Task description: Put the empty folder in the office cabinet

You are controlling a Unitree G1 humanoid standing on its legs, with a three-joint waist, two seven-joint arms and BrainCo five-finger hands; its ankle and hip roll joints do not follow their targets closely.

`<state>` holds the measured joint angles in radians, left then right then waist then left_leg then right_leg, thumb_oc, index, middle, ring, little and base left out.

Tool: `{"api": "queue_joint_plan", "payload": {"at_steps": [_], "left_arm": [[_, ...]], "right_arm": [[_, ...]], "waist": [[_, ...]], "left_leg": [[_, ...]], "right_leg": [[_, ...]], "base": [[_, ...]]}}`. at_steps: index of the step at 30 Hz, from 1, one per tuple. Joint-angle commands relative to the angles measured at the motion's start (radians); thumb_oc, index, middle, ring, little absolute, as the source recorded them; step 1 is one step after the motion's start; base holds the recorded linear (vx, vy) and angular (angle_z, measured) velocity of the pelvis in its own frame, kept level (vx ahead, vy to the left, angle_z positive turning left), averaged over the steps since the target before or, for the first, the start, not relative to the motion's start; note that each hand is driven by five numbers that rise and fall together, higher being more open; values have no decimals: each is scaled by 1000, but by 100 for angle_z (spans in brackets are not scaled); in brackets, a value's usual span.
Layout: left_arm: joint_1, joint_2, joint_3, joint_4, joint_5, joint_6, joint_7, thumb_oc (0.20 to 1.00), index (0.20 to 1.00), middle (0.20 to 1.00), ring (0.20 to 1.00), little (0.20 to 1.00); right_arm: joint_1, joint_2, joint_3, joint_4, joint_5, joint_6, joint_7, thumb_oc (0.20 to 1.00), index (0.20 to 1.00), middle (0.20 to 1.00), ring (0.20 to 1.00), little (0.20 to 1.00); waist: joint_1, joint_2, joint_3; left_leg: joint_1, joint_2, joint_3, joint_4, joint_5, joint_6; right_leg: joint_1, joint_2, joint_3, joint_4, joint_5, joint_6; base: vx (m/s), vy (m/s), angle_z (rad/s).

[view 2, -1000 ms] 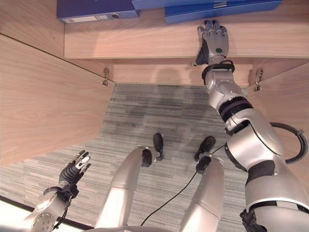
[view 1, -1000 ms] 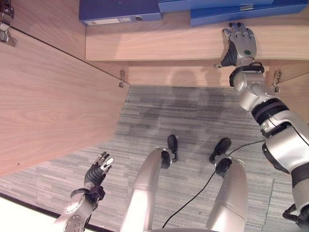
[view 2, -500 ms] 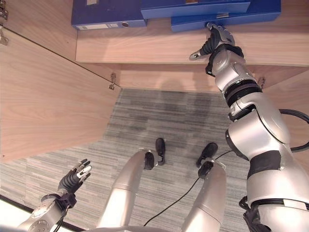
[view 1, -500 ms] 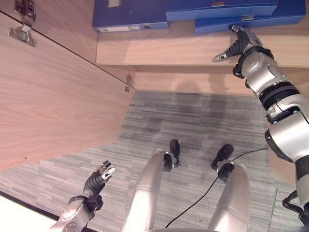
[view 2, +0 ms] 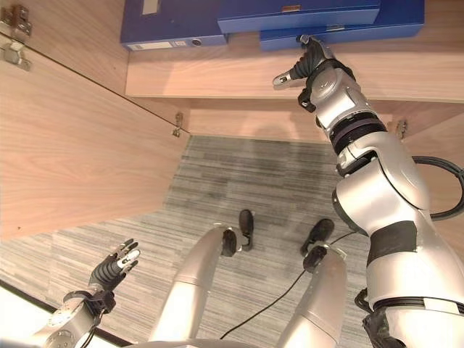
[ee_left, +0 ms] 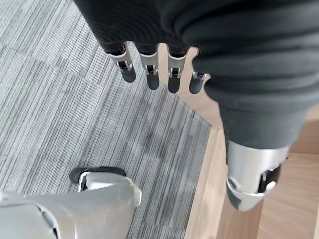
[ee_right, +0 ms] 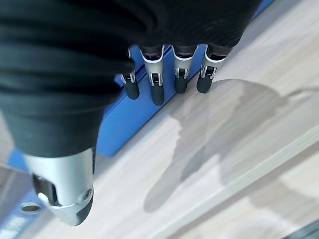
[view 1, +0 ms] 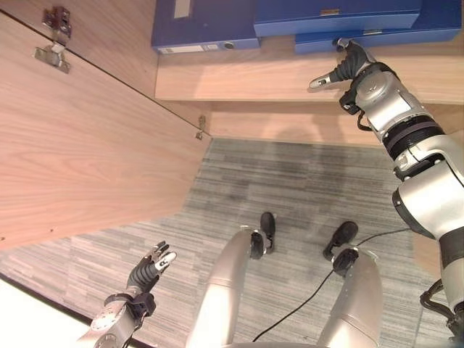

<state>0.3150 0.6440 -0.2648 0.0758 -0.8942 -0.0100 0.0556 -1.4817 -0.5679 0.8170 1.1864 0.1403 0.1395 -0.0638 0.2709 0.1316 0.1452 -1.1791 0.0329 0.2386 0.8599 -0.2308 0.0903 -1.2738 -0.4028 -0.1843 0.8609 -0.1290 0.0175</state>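
flat blue folder (view 1: pixel 377 38) on cabinet shelf (view 1: pixel 254 76)

- Even, bright indoor light falls across the wooden shelf (view 1: pixel 239 72) and the grey carpet (view 1: pixel 290 181), with no harsh glare.
- A soft shadow of the right hand (ee_right: pixel 169 55) lies on the shelf in the right wrist view.
- A faint shadow also sits on the panel below the shelf edge.
- The bottom left corner by the left hand (view 1: pixel 148 267) is washed out white.
- In both wrist views, the near dark covers are blurred.
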Motion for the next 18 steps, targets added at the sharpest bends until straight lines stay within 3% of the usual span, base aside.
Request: {"api": "queue_joint_plan", "payload": {"at_steps": [1,18], "left_arm": [[-15,83,28,-1,16,-38,22,1000,1000,1000,1000,1000],[-33,83,-4,21,7,-45,42,1000,1000,1000,1000,1000]], "right_arm": [[-98,101,-46,10,100,-60,-40,1000,1000,1000,1000,1000],[-141,88,-53,80,67,-44,-106,1000,1000,1000,1000,1000]], "waist": [[40,-14,65],[43,-2,70]], "left_leg": [[-47,-19,-76,-145,42,-27],[-56,-25,-75,-152,47,-28]], "right_leg": [[51,-33,26,0,-104,54],[42,-36,32,0,-102,58]], "base": [[0,0,0],[1,1,1]]}}
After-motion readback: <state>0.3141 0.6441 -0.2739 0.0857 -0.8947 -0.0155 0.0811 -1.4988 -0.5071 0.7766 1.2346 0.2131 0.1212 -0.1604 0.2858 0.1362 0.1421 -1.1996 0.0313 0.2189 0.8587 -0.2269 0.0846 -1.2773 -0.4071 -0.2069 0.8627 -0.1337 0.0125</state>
